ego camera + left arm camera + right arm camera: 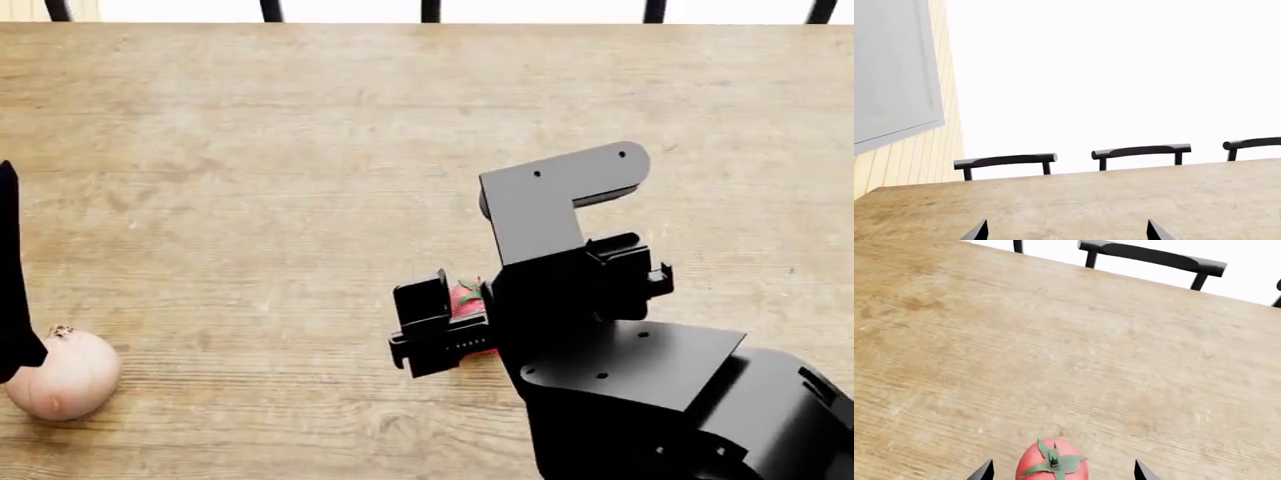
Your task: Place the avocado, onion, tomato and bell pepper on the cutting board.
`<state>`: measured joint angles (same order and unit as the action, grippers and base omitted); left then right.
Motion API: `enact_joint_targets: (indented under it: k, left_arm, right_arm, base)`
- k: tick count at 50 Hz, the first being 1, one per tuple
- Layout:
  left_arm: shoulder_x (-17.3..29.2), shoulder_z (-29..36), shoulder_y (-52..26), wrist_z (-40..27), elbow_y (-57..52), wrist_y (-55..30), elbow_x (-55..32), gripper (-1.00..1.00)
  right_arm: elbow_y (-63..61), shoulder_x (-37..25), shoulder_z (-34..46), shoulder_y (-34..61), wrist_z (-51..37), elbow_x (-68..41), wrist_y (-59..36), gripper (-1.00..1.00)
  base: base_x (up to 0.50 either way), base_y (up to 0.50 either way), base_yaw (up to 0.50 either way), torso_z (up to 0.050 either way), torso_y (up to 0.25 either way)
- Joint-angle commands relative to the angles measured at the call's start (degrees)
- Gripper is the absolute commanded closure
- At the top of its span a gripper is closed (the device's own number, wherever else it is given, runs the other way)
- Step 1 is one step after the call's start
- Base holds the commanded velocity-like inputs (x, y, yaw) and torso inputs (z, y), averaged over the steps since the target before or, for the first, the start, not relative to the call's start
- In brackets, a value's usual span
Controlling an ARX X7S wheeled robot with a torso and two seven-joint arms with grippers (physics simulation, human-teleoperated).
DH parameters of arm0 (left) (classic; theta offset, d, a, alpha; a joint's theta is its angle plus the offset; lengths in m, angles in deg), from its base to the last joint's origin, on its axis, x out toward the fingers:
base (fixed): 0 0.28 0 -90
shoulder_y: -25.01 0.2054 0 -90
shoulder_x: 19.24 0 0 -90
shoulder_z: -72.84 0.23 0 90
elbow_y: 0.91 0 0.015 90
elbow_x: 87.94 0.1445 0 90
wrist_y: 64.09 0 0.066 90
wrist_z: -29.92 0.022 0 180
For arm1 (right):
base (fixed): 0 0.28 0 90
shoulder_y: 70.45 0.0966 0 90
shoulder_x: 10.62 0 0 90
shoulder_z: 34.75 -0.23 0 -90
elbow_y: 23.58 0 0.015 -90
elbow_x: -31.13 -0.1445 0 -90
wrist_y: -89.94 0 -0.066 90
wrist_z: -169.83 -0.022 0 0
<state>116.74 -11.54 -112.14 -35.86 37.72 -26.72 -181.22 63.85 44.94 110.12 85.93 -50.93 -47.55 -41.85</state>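
The red tomato (1052, 461) with its green calyx sits on the wooden table between my right gripper's (1062, 471) spread fingertips; neither tip touches it. In the head view the tomato (466, 298) is mostly hidden behind the right gripper (441, 322) at centre. The pinkish-tan onion (63, 375) lies at the lower left, partly behind the dark left arm (14, 280) at the frame edge. My left gripper (1066, 231) is open over bare table, holding nothing. Avocado, bell pepper and cutting board are out of view.
The wooden table (334, 150) fills the head view. Black chairs (1006, 161) stand along its far edge. A grey panel on a yellow slatted wall (894, 75) shows in the left wrist view.
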Motion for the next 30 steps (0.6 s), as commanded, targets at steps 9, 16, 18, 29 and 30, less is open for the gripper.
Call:
enact_joint_targets:
  k: [9,16,18,29,30]
  left_arm:
    - [-1.4,-0.7,-0.5,1.2,0.2,0.9,-0.7,-1.00]
    - [-1.3,-0.7,-0.2,0.8,-0.2,1.1,-0.8,-1.00]
    - [-1.1,-0.9,0.1,0.6,-0.3,1.3,-0.9,-1.00]
    - [-0.4,-1.5,1.0,0.1,-0.9,2.0,-1.8,-1.00]
    - [-0.3,-1.5,1.0,0.1,-0.9,2.1,-1.8,-1.00]
  right_arm:
    - [7.7,6.4,1.5,-1.4,6.6,5.6,2.1,-1.00]
    - [10.1,7.6,1.9,-2.0,9.2,6.7,3.7,-1.00]
    - [11.0,8.0,2.2,-1.9,9.6,7.1,3.9,-1.00]
    - [17.0,10.1,3.7,-2.9,12.1,9.9,5.8,-1.00]
    - [17.5,10.2,3.6,-2.9,12.1,10.0,5.8,-1.00]
  base:
    - [0.00,0.00,0.00,0.000,0.000]
    - [0.00,0.00,0.00,0.000,0.000]
    - [0.00,0.00,0.00,0.000,0.000]
    - [0.00,0.00,0.00,0.000,0.000]
    - [0.00,0.00,0.00,0.000,0.000]
